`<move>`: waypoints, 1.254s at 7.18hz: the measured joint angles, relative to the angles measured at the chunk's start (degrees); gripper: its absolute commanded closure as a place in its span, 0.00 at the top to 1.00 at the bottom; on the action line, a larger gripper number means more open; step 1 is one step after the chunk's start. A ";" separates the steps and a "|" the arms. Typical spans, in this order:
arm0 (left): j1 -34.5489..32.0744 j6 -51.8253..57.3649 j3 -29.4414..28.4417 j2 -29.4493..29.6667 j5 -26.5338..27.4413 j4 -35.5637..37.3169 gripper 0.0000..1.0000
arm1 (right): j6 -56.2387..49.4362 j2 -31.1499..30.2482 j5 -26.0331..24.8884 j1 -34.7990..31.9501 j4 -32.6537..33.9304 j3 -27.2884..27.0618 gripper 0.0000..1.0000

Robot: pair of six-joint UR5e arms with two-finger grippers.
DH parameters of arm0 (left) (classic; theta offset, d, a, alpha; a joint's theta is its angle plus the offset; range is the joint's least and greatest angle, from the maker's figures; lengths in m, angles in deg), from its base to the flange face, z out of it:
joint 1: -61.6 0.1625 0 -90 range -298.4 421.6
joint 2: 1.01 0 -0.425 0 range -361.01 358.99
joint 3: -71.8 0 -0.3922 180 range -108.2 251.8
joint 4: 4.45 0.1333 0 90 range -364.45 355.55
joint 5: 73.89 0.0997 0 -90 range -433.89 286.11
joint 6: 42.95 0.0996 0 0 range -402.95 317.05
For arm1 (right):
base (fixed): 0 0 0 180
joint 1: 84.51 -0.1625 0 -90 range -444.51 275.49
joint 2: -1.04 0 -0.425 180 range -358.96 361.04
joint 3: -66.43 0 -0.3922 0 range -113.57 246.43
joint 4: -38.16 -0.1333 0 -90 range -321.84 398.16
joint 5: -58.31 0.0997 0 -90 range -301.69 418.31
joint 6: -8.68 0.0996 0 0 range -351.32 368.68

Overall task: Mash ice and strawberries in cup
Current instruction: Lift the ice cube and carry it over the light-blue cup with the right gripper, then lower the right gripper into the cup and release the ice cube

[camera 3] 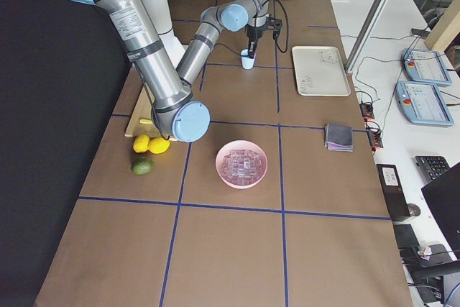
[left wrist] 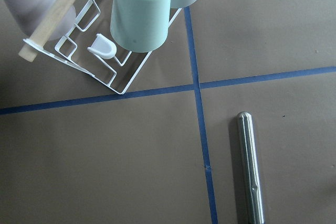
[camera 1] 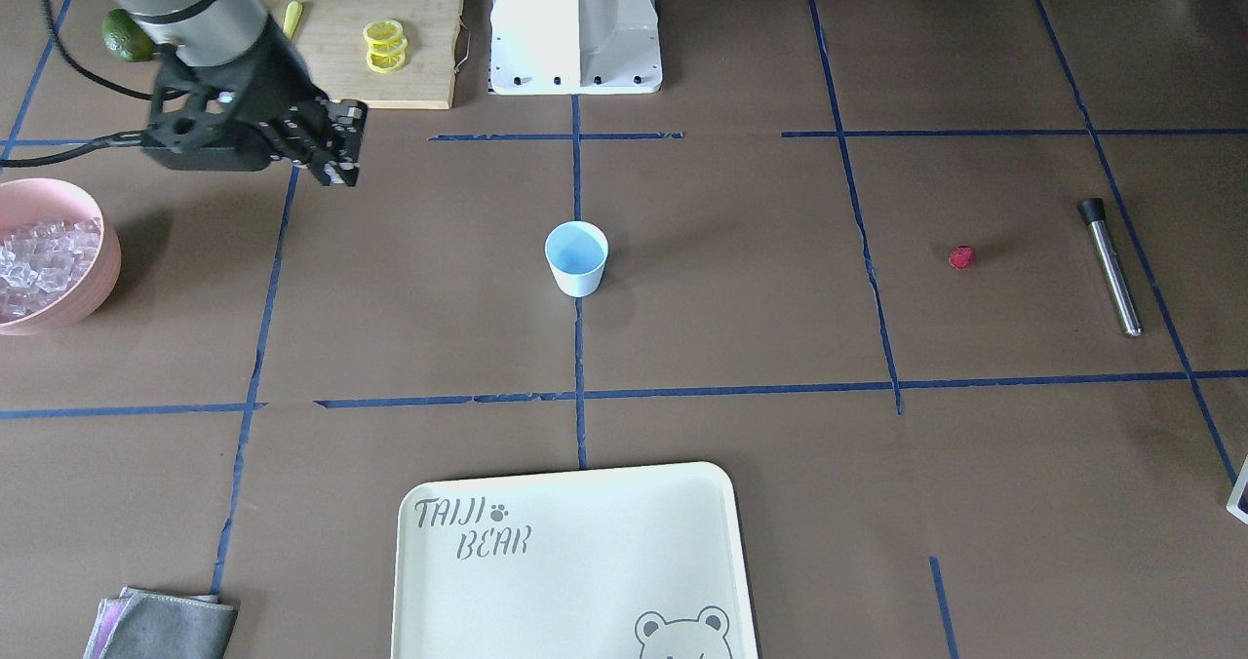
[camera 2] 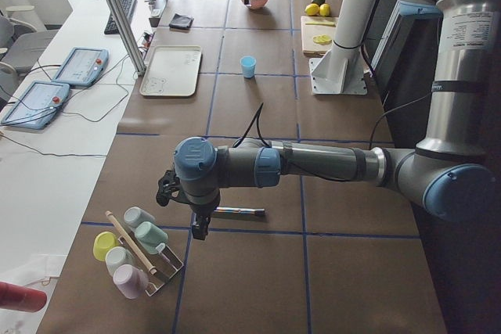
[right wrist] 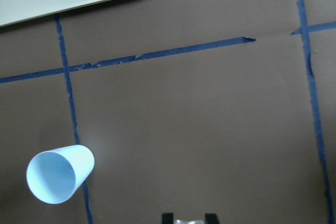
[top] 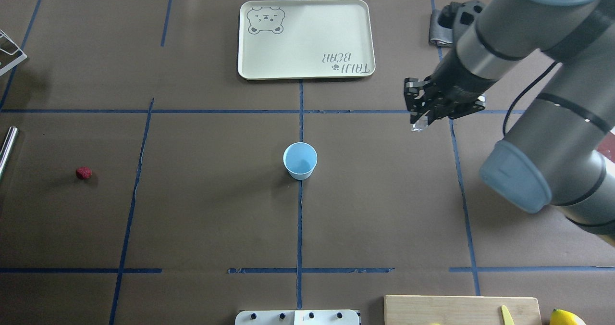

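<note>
The cup [top: 300,160] stands upright at the table centre, on a blue tape line, with its mouth facing up. The strawberry [top: 83,172] lies on the table surface on the robot's left side, well apart from the cup and near the muddler [camera 1: 1110,267], a metal rod with a black end. The bulk of the ice [camera 1: 44,259] fills the pink bowl [camera 1: 97,293] at the table edge on the robot's right.

1 ice cube [top: 418,126] sits between the fingertips of the right gripper [top: 420,121], which is clamped on it. This gripper hangs above the table between the bowl and the cup, apart from both.

The left gripper [camera 2: 197,228] hangs over the muddler, just beside the cup rack [left wrist: 113,80]. It cannot be told whether its fingers are open or closed.

A cream tray [top: 305,39] lies on the far side of the cup from the robot. A cutting board [camera 1: 429,45] with lemon slices [camera 1: 385,47] lies beside the robot base, and 1 avocado [camera 1: 125,37] lies next to it.
</note>
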 measured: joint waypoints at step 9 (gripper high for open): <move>0.13 -0.09 0.12 0.15 0.00 -0.06 1.00 | 12.95 21.68 -14.08 14.09 -4.18 28.86 0.00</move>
